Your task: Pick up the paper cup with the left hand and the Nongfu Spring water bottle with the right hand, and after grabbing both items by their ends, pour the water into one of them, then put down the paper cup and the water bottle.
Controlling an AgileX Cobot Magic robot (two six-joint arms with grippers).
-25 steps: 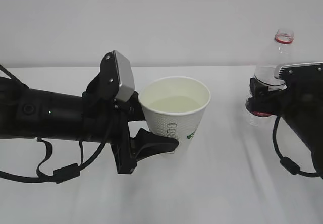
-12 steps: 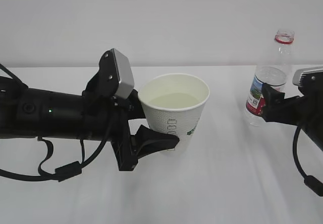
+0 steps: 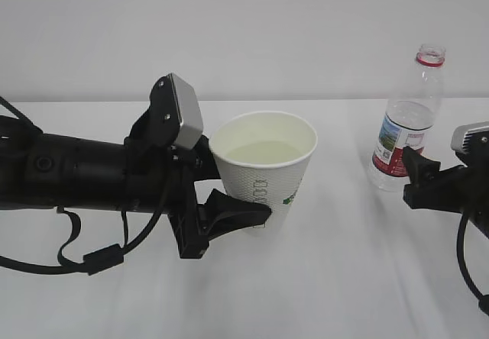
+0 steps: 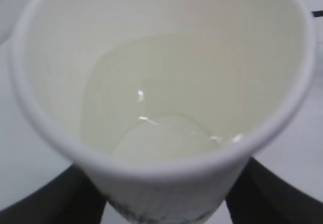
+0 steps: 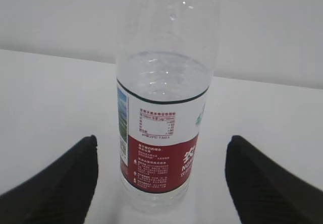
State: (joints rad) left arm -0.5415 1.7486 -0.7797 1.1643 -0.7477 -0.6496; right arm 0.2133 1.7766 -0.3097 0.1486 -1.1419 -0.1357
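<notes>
left fingers (image 3: 229, 215) clamping paper cup (image 3: 267, 172), right fingers (image 5: 161, 183) spread, clear of bottle (image 5: 164, 113)

Paper cup (image 4: 161, 108) base cut off by bottom edge in left wrist view, lettering blurred. Water bottle (image 5: 164, 118) neck cropped at top in right wrist view. Right hand (image 3: 416, 175) mostly beyond exterior frame's right edge.

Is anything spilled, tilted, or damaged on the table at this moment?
Nothing stands out. The water bottle stands upright without its cap, and the paper cup, held in the left gripper, holds water. No spill shows on the table.
</notes>
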